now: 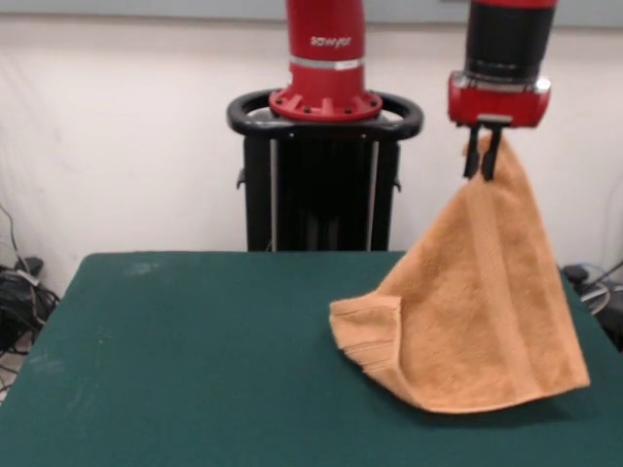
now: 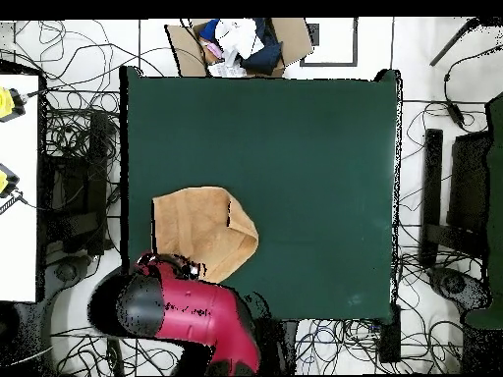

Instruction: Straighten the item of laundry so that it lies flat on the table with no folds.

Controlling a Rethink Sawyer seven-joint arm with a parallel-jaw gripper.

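Above the green table (image 1: 195,370), jaws (image 1: 484,161) pinch the hanging towel's (image 1: 477,311) corner.

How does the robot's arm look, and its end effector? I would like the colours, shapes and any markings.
The arm is a thick cylinder: a black section above a glossy red housing. The end effector has two thin, dark, straight fingers. The red column on the black pedestal carries white "sawyer" lettering and a silver ring.

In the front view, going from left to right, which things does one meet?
Bare green table → black pedestal with the red arm base → folded-over corner of the towel → tool, shut on the towel's top corner.
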